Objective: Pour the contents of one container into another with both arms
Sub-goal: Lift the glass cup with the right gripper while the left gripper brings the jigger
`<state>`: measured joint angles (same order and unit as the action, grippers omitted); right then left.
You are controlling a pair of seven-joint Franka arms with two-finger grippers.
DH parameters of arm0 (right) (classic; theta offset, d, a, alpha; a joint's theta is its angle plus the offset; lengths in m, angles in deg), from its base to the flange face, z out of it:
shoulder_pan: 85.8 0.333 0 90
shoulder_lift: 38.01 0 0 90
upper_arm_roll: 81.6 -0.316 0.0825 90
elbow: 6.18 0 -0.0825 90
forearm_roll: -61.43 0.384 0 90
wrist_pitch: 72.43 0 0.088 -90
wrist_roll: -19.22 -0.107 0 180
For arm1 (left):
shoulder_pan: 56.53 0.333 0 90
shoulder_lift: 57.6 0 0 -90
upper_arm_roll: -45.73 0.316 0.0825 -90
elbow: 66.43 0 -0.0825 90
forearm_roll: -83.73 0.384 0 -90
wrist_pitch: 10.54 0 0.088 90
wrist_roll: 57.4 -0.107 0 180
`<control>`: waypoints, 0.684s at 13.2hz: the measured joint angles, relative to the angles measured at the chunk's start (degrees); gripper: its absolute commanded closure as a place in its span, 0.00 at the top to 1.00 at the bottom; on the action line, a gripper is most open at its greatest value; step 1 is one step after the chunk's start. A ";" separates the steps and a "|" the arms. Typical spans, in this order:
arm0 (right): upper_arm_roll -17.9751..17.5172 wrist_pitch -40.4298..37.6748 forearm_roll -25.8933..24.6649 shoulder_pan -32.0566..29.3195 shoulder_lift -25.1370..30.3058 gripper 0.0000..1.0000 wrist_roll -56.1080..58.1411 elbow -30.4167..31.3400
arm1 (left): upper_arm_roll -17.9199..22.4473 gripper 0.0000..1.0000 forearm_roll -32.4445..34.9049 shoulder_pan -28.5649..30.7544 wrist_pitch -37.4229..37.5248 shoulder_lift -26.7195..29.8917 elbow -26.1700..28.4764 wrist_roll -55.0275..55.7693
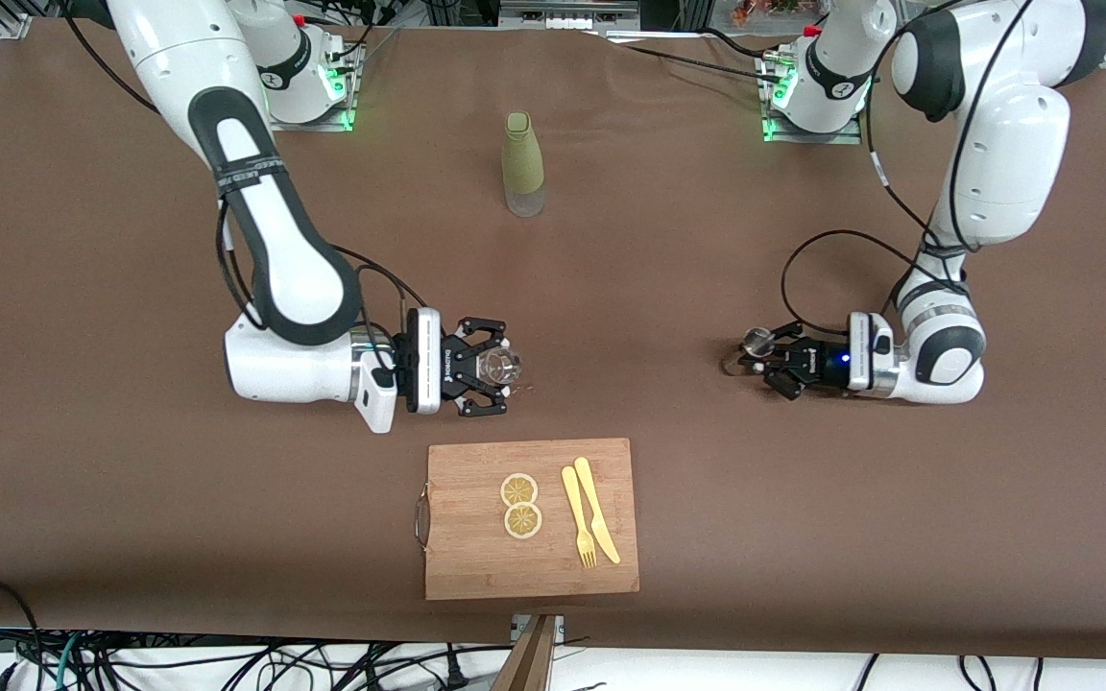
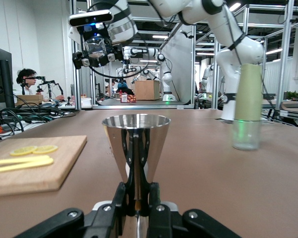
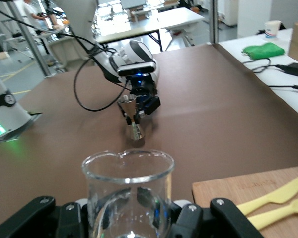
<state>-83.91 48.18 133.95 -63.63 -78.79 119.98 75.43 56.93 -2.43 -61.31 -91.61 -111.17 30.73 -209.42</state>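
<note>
Both grippers are closed on small vessels. In the front view the right gripper [image 1: 488,368], on the arm whose base stands at the view's left, has its fingers shut around a clear glass beaker [image 1: 498,366]. It is well above the brown table [image 1: 131,499], over the bare cloth beside the far edge of the wooden cutting board [image 1: 476,557]. The left gripper [image 1: 762,360] comes in from the left arm's end of the table and is closed on the narrow waist of a metal jigger [image 1: 755,345]. Two lemon slices [image 1: 520,505] lie on the board, and beside them a yellow fork [image 1: 578,519] and a yellow knife [image 1: 597,510]. A bottle with a green sleeve [image 1: 523,164] stands upright, farther from the front camera and between the two arm bases.

In the left wrist view the jigger [image 2: 135,148] stands upright in the gripper [image 2: 136,210], with the fingers pressed on its thin middle. The right gripper [image 2: 95,54] with the beaker [image 2: 95,47] shows higher up in the distance. The bottle [image 2: 248,106] and the board [image 2: 37,166] are also seen.

In the right wrist view the beaker [image 3: 127,196] sits upright between the black fingers [image 3: 49,215], its spout pointing away. Farther off, the left gripper [image 3: 139,106] holds the jigger [image 3: 131,119], whose base is at the table surface. A corner of the board [image 3: 238,191] with the yellow cutlery shows near the edge.
</note>
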 measured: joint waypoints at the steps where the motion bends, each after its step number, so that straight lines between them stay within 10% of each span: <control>1: 0.00 2.79 -0.23 0.74 0.08 0.00 -1.20 0.00 | -0.23 0.00 -1.94 -1.71 -1.19 0.13 -0.41 0.63; 9: 0.05 22.88 -0.29 8.86 -0.16 0.00 -5.17 1.21 | -4.47 0.00 -15.07 -13.97 -13.08 0.20 -2.44 5.67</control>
<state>-83.87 71.06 133.67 -54.77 -78.94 114.81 76.64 52.46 -17.50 -75.28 -104.69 -110.97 28.29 -203.75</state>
